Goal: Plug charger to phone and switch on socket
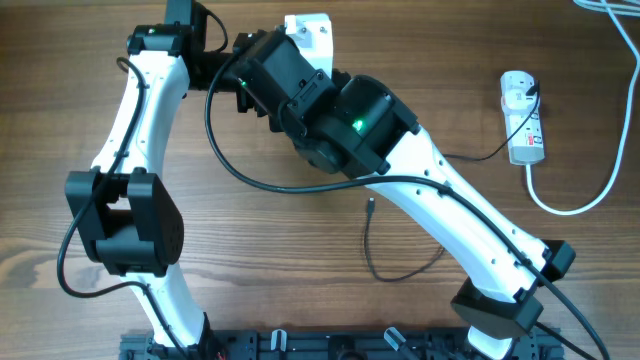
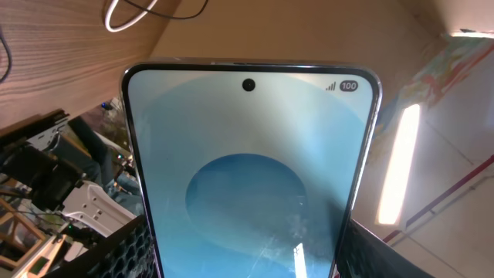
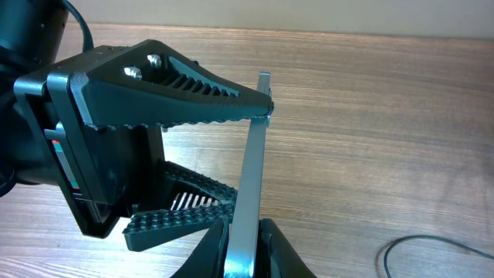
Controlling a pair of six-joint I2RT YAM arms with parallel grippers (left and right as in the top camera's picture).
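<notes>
The phone (image 2: 247, 170) shows its cyan screen in the left wrist view, held by its long edges between the fingers of my left gripper (image 2: 248, 259). In the right wrist view the phone (image 3: 252, 147) stands edge-on. My right gripper (image 3: 245, 261) is shut on its upper edge, and the left gripper (image 3: 244, 166) clamps it lower down. In the overhead view both grippers meet near the back (image 1: 252, 82) and the phone is hidden there. The charger cable's connector (image 1: 370, 206) lies loose mid-table, and its black plug (image 1: 527, 93) sits in the white socket (image 1: 523, 125).
A white bracket on my right arm shows at the back. The socket's white lead (image 1: 600, 190) loops at the right edge. The charger cable (image 1: 380, 272) curls under my right arm and shows in the right wrist view (image 3: 432, 243).
</notes>
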